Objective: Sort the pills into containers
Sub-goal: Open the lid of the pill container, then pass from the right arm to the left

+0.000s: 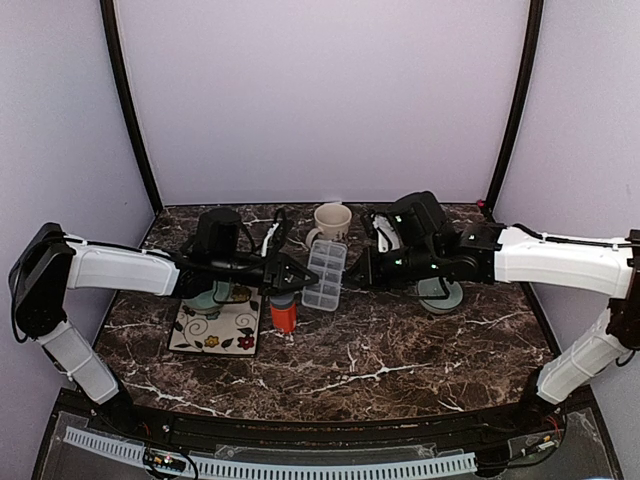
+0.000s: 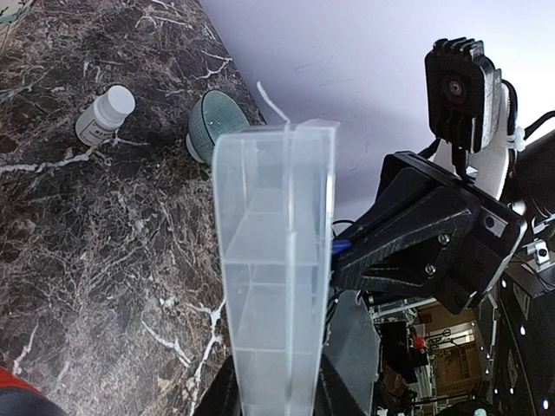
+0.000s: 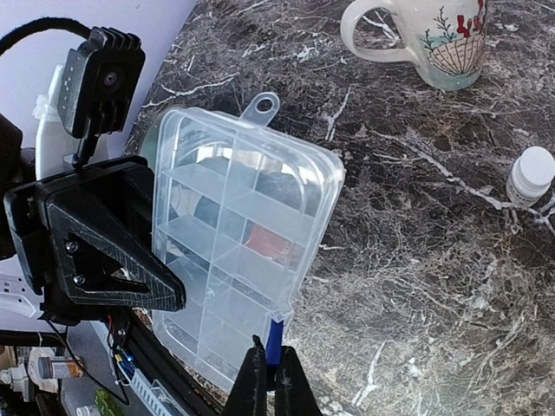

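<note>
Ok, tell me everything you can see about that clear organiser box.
The organiser box is a clear, flat plastic rectangle divided into two columns of small compartments, with a hanging loop at one end. Its lid looks closed and its compartments look empty. It is held tilted above the marble table, near the mug. The left claw pinches one edge across its thickness; the shut right claw sits at a long edge, something blue at its tips.

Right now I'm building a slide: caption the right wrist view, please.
Left pincer holds the clear organiser box; right pincer shut at its long edge.
</note>
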Controlling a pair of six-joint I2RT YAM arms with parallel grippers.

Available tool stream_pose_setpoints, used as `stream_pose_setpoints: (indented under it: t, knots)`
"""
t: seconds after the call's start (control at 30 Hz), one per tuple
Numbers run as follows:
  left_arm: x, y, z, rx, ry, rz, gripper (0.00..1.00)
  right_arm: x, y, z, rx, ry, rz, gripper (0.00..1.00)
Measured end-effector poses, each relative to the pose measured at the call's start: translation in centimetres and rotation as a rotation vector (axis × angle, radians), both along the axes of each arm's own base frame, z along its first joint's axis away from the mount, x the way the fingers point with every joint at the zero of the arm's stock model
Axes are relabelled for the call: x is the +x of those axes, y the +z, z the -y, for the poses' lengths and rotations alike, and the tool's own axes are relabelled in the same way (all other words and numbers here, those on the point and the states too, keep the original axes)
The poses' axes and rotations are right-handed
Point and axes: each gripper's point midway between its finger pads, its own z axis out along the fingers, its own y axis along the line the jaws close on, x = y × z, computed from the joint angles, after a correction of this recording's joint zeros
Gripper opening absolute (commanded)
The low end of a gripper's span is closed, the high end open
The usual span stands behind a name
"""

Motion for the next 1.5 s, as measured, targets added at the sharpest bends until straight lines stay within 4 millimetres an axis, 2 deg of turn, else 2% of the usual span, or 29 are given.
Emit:
stream_pose_setpoints:
  t: [0.2, 0.3, 0.5, 0.9, 1.1, 1.33, 1.5]
  knots:
    - [0.0, -0.6, 0.2, 0.027, 0.002, -0.005, 0.6, 0.1, -0.5, 0.0, -0.052, -0.001, 0.0, 0.0]
    - [0.2, -0.7, 0.2, 0.036, 0.012, 0.001, 0.67, -0.2, -0.5, 0.1, -0.07, 0.007, 0.002, 0.0]
    - [0.5, -1.3, -0.1, 0.063, 0.036, 0.005, 0.74, -0.3, -0.9, 0.6, -0.103, 0.001, -0.009, 0.0]
    - [1.0, -2.3, -0.5, 0.112, 0.065, 0.016, 0.76, -0.8, -1.9, 2.4, -0.209, -0.026, -0.039, 0.0]
    - [0.9, -2.2, -0.6, 0.118, 0.071, 0.015, 0.77, -1.2, -2.2, 2.9, -0.234, -0.028, -0.061, 0.0]
    - [0.6, -0.8, -0.8, 0.114, 0.07, 0.052, 0.77, -1.4, -2.8, 2.2, -0.202, -0.035, -0.106, 0.0]
    - [-0.6, 0.2, -0.3, 0.15, 0.052, 0.119, 0.76, -1.2, -3.6, 1.4, -0.175, -0.058, -0.149, 0.0]
